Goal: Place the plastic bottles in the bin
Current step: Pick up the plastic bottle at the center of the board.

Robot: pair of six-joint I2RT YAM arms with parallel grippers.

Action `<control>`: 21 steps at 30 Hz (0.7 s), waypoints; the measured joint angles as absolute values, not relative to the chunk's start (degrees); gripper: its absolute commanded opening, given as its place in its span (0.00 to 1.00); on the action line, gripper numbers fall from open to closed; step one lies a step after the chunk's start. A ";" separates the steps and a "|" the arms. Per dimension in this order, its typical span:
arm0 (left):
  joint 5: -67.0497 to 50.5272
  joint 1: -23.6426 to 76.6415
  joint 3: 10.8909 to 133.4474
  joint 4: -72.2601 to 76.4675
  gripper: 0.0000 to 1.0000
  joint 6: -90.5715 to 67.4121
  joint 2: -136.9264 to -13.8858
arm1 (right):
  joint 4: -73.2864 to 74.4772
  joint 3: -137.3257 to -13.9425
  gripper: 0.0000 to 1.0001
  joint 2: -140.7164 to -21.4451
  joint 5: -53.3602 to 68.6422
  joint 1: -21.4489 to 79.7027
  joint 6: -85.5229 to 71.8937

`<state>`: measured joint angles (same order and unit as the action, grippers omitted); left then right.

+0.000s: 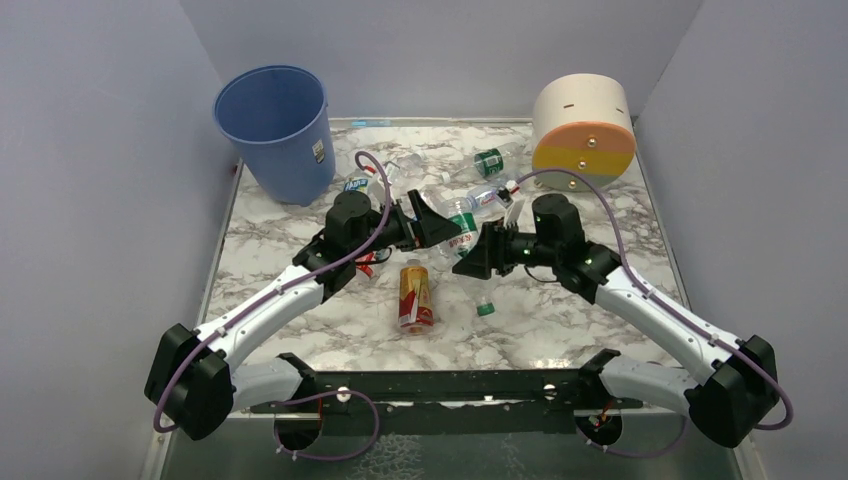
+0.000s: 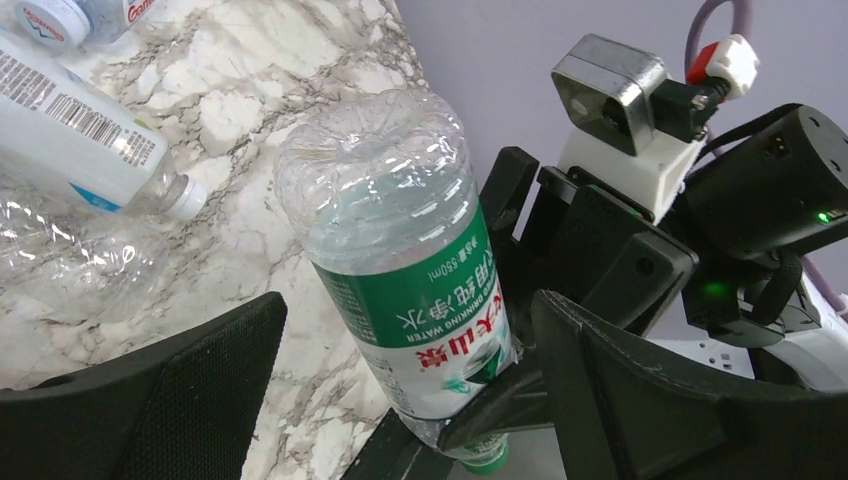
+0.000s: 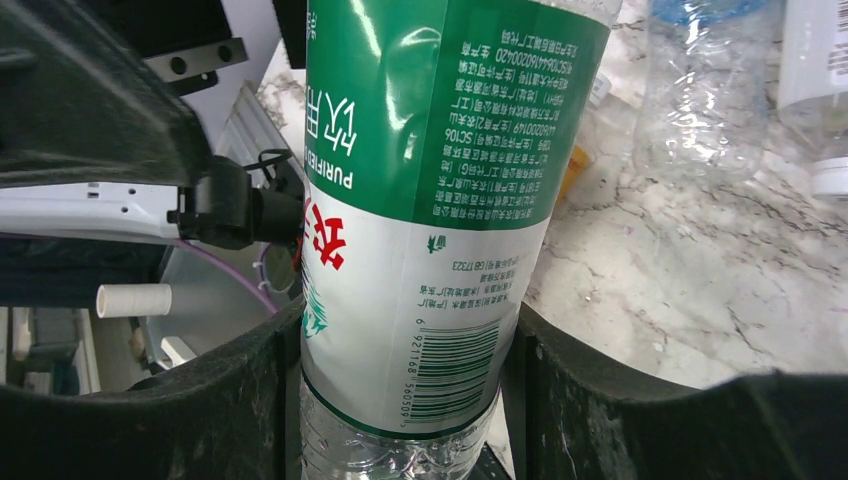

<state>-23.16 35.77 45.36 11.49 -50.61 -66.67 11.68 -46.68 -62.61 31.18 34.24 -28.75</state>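
A clear bottle with a green label is held off the table at mid-table. My right gripper is shut on it; in the right wrist view both pads press its lower label at the gripper. My left gripper is open, its jaws wide apart on either side of the same bottle, not touching it. An amber bottle with a red label lies in front. More bottles lie behind. The blue bin stands at the far left.
A cream-orange-yellow drum stands at the far right. The held bottle has a green cap on its neck. A white-labelled bottle and a crushed clear one lie beside my left gripper. Grey walls close three sides.
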 measured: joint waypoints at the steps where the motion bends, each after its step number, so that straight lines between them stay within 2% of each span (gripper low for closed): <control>1: -23.14 35.77 45.08 11.53 0.99 -50.78 -66.67 | 11.44 -46.68 0.57 -62.61 30.92 34.79 -29.02; 14: -23.05 35.77 43.16 11.31 0.99 -51.18 -66.06 | 8.71 -46.74 0.57 -65.47 27.33 42.00 -31.11; 21: -22.20 35.73 43.16 9.93 0.94 -50.57 -65.60 | 7.84 -47.79 0.57 -67.13 24.25 44.38 -31.51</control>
